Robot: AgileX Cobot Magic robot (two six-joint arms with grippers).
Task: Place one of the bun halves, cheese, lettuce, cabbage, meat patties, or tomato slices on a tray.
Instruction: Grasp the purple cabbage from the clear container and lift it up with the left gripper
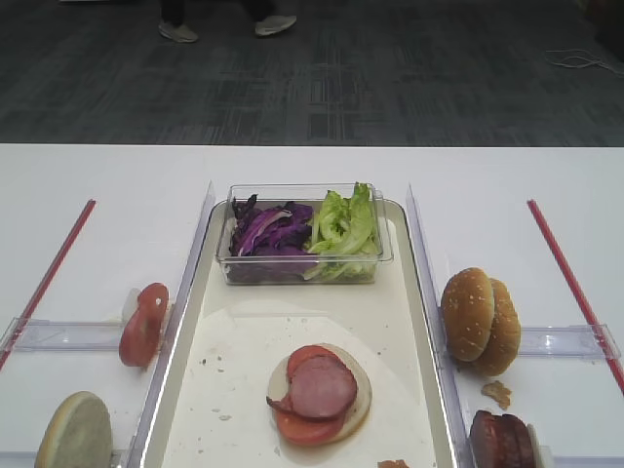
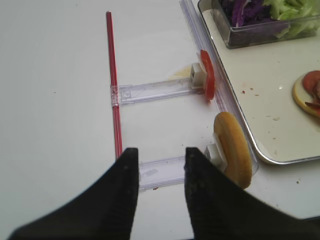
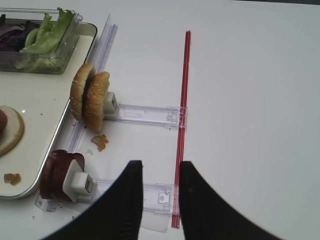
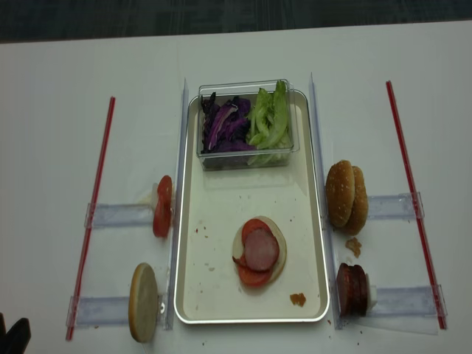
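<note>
The cream tray carries a bun half topped with tomato slices and a meat patty. At its far end a clear tub holds purple cabbage and lettuce. Two bun halves and the meat patties stand in racks right of the tray. Left of it stand a tomato slice and a bun half. I make out no cheese. My left gripper and right gripper hover open and empty over the rack rails.
Clear plastic rails and red strips lie on the white table on both sides of the tray. Crumbs lie by the right racks and a scrap on the tray. Beyond the table's far edge someone's shoes show.
</note>
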